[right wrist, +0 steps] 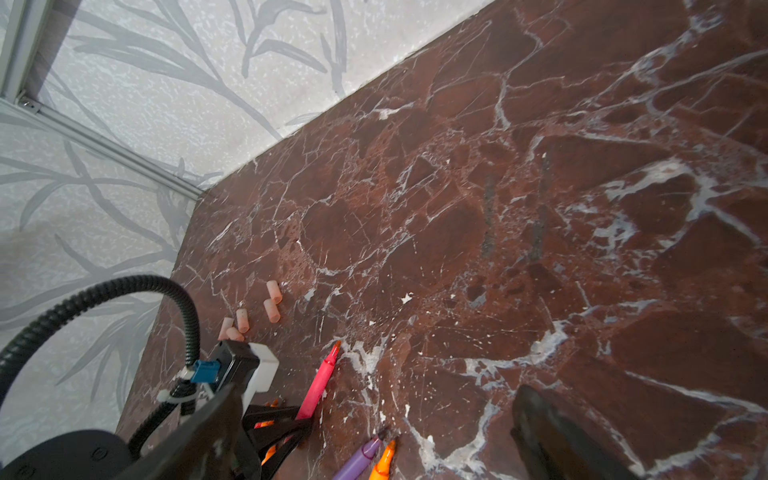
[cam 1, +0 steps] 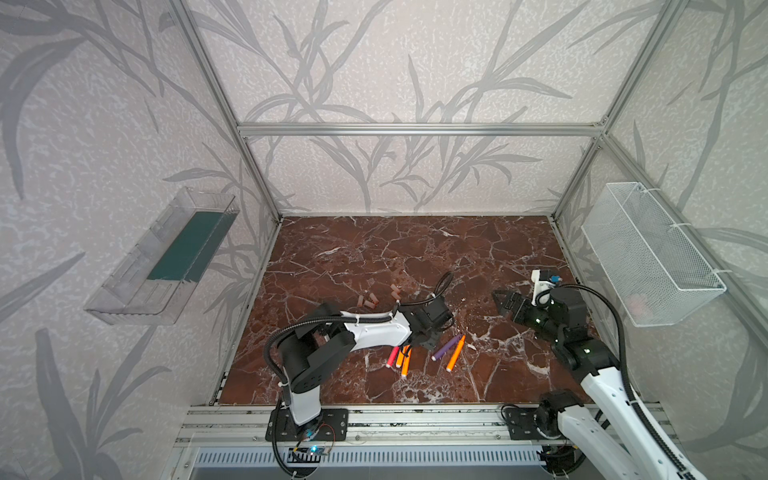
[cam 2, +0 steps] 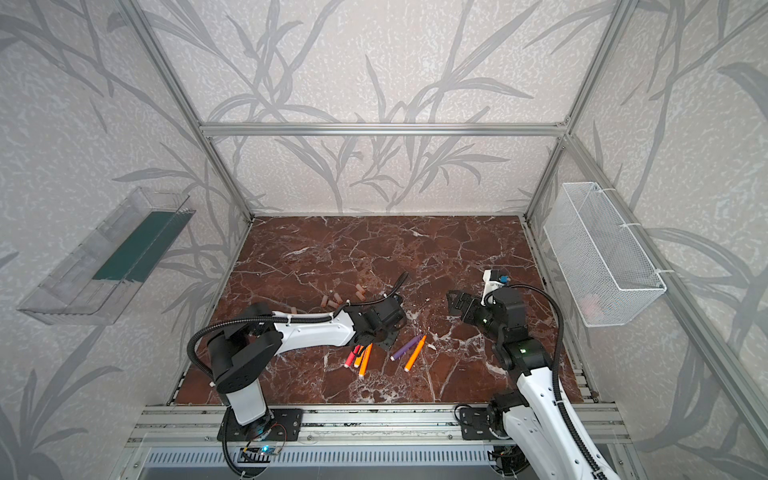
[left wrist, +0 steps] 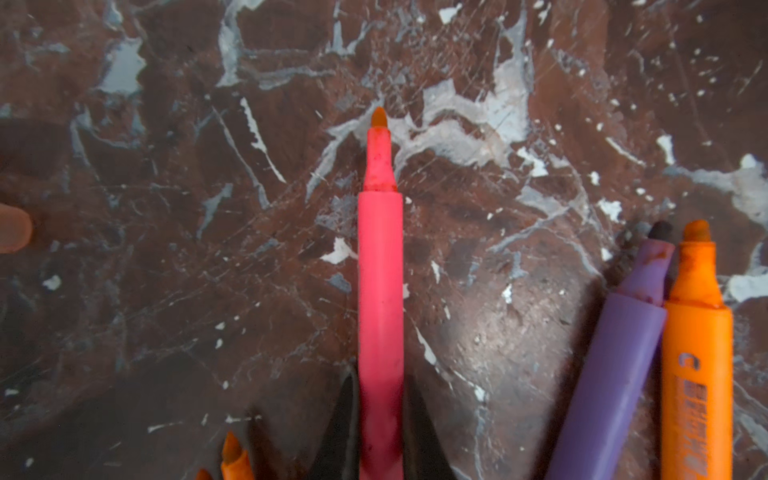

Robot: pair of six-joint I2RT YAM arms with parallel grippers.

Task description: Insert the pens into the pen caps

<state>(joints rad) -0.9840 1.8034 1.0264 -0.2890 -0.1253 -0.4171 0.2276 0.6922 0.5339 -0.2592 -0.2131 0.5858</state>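
Pen (left wrist: 380, 270), pink-red, clamped in left end effector (left wrist: 380, 376), tip straight out.

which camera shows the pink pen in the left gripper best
Left wrist view: the pink pen fills the centre, bare tip to barrel, pinched by the left gripper. Right wrist view shows it smaller, at an angle. In both top views it is tiny, largely covered.

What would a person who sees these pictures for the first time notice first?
The bright pink-red pen stands out against the dark marble table, clamped between the fingers of the left gripper. Near it a purple pen and an orange pen lie side by side, both uncapped.
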